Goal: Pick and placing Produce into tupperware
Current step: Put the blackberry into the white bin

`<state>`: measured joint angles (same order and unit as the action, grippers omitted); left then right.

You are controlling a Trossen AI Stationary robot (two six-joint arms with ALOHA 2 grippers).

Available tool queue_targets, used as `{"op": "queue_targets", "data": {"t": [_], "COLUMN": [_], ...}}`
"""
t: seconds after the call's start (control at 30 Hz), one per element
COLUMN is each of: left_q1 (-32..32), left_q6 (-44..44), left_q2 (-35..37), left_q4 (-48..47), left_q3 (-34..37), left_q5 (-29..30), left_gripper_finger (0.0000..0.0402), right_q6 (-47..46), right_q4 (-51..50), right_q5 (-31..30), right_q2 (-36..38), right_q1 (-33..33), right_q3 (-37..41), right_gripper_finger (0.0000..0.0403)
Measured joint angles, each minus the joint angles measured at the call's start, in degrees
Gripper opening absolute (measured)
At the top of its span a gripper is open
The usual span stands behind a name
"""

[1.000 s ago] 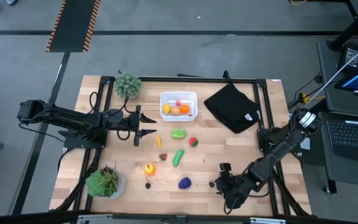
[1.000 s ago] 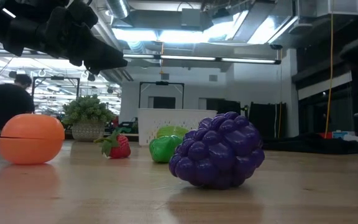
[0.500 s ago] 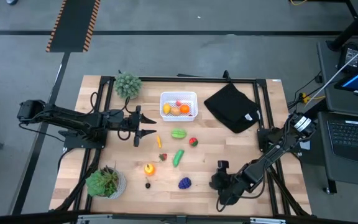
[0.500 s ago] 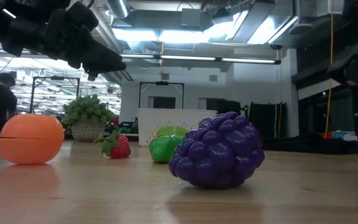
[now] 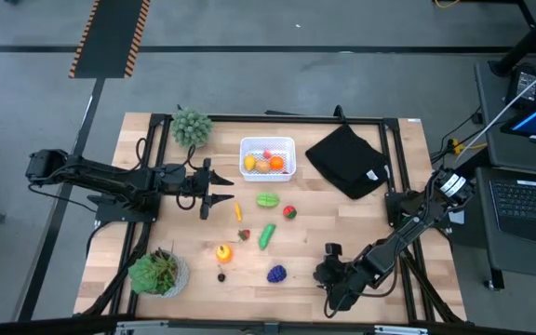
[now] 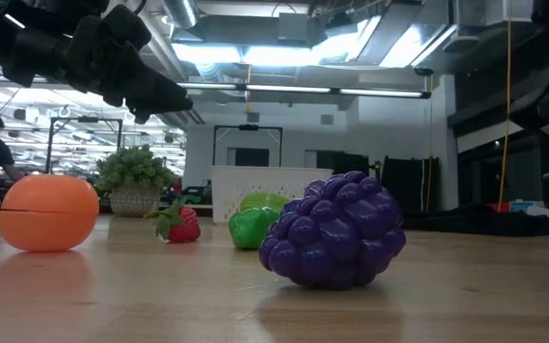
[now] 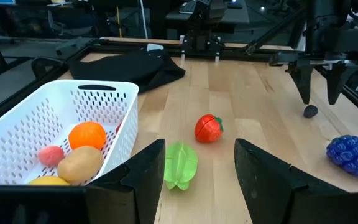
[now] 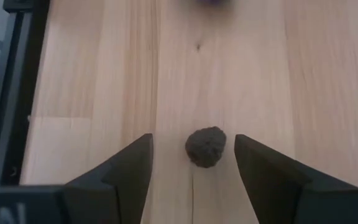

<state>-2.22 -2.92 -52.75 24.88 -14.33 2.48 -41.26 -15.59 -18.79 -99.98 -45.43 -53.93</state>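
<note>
Right hand [image 8: 191, 163], fingers apart, has slid toward nine o'clock to straddle the dark piece [image 8: 206, 147] on the surface [image 5: 361, 233], so a grasp looks imminent.

Two dark jointed arms, black cables

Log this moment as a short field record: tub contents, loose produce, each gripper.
tub: white tupperware near the table's far edge, holds an orange, a tan piece, a pink piece
loose produce: purple grapes, green star-shaped piece, red piece
right gripper: open, straddling a small dark berry, not touching it
left gripper: open, empty, beside the tub
</note>
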Motion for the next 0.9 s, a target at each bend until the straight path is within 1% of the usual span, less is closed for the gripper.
{"op": "queue_targets", "data": {"t": [0.27, 0.53, 0.9], "left_q1": [-0.02, 0.00, -0.01], "left_q6": [0.00, 0.02, 0.04], "left_q2": [-0.02, -0.02, -0.02], "left_q4": [0.00, 0.00, 0.00], "left_q3": [0.00, 0.00, 0.00], "left_q5": [0.00, 0.00, 0.00], "left_gripper_finger": [0.0184, 0.0184, 0.0184], "right_q6": [-2.09, -2.22, -3.35], "right_q4": [0.00, 0.18, 1.34], "right_q5": [0.00, 1.07, 0.04], "right_q2": [-0.14, -3.63, -5.58], "right_q1": [0.00, 0.00, 0.53], "right_q3": [0.00, 0.02, -0.11], "right_gripper_finger": [0.0228, 0.0228, 0.0228]}}
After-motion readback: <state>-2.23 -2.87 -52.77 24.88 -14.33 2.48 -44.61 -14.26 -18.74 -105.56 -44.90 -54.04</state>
